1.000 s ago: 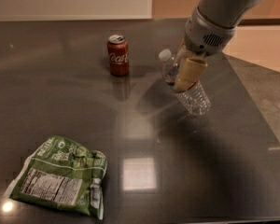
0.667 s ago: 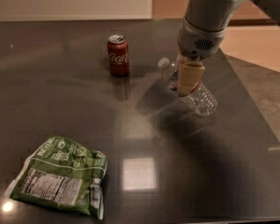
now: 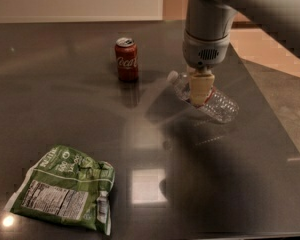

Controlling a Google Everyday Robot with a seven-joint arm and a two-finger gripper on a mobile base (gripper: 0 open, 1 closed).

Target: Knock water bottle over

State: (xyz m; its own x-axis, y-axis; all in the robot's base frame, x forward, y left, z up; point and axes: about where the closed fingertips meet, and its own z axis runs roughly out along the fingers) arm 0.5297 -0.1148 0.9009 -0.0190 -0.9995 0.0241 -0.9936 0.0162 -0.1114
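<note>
I have my gripper (image 3: 201, 90) around the clear ribbed plastic water bottle (image 3: 223, 106), which is tilted; jaw opening I cannot tell.

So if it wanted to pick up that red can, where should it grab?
Probably the red can by its straight middle wall, coming in from the right: it stands upright and nothing touches it. The gripper hangs to the can's right, around the tilted water bottle.

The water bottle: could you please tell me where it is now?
The water bottle is held tilted right of centre in the camera view, just right of the soda can, with the end effector around it.
</note>
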